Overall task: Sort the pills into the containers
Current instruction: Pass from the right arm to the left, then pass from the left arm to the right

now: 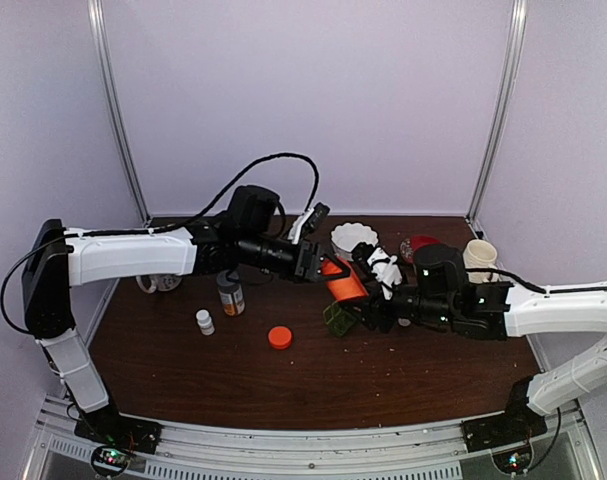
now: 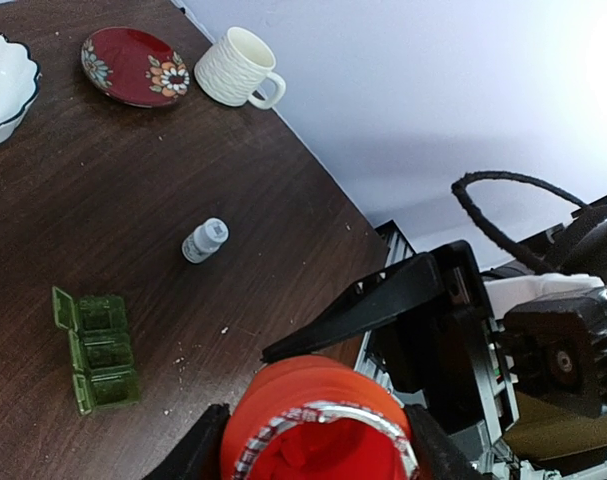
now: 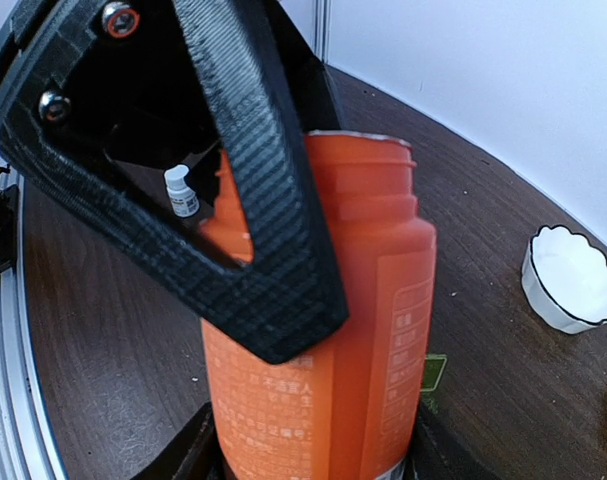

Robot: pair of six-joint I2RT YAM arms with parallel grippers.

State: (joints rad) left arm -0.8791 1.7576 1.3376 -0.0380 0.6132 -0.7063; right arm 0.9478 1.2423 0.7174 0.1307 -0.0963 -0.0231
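Dark worktop (image 1: 233,380): right jaws hold the orange bottle (image 3: 363,300); left jaws flank its open neck, grip not clear. A tilt may spill it beside the green box (image 2: 98,350).

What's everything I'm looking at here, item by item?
orange bottle: one, orange, uncapped, held mid-table
cap: one, orange, front centre
pill box: one, dark green, lids open, centre
pills: a few specks, whitish, beside the box
small bottles: two, white, one left, one near the box
labelled bottle: one, grey-capped, left
bowl: one, white, back
saucer: one, red floral, back right
mugs: two, one cream, back right, one greyish, left
left fingers: black, at the bottle's mouth
right fingers: black, gripping the bottle's body
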